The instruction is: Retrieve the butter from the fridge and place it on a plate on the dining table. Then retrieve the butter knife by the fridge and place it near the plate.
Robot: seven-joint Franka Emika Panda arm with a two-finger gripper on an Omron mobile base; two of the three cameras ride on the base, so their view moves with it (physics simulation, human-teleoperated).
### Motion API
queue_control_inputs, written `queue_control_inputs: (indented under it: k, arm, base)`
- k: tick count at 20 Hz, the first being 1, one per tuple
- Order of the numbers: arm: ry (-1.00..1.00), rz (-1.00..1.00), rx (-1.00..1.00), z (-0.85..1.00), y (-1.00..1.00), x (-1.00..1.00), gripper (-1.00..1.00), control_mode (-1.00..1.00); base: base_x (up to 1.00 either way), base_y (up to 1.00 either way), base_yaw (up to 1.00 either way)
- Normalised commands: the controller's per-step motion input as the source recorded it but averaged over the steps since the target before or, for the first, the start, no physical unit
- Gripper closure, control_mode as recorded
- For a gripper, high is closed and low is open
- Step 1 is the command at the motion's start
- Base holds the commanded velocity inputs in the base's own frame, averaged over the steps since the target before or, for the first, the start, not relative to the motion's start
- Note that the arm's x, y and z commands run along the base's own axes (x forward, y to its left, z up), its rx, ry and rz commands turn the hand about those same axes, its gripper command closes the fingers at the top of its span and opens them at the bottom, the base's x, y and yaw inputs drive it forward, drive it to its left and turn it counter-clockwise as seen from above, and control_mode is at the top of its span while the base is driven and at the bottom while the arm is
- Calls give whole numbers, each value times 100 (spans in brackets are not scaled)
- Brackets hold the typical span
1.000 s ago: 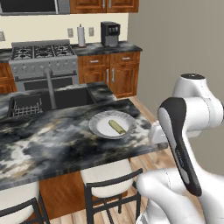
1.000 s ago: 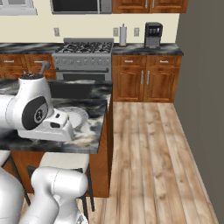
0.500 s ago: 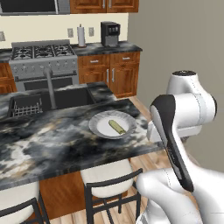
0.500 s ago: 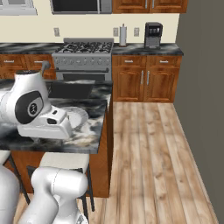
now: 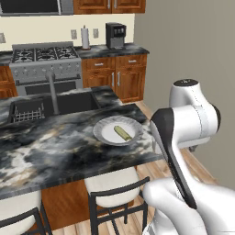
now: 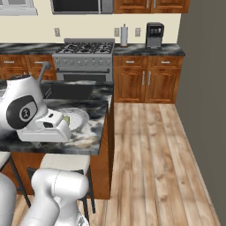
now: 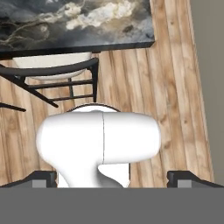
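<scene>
The butter point(image 5: 122, 133), a small pale yellow-tan stick, lies on the round grey-white plate point(image 5: 106, 130) near the right end of the dining table point(image 5: 55, 147). In the right base view my white hand hides the left part of the plate point(image 6: 79, 118). My gripper point(image 7: 116, 178) is open with nothing between its fingertips point(image 7: 43, 177). It hangs off the table's end and looks down at the wood floor, with the dining table's edge point(image 7: 78, 26) at the top of the hand view. The fridge and the butter knife are out of view.
A sink with a tall faucet point(image 5: 53, 94) is set into the table behind the plate. Two stools point(image 5: 114, 188) stand under the near edge. A stove point(image 5: 43, 62), a coffee machine point(image 5: 115, 35) and wood cabinets line the back wall. Open wood floor point(image 6: 150, 150) lies to the right.
My arm has moved a little to the left, the elbow shifting slightly. The butter stays on the plate and the gripper stays open.
</scene>
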Motion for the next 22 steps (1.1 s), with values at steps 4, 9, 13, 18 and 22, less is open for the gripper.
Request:
queue_control_inputs:
  k: [4, 9, 13, 18, 22]
  arm:
    - [0, 0, 0, 0, 0, -1, -100, -100]
    - [0, 0, 0, 0, -10, -17, -100, -100]
    - [0, 0, 0, 0, -8, -2, -100, 100]
    - [0, 0, 0, 0, 0, 0, -100, 100]
    - [0, 0, 0, 0, 0, 0, -100, 100]
  base:
    - [0, 0, 0]
    - [0, 0, 0]
    - [0, -50, 0]
    - [0, -88, 0]
    - [2, -96, 0]
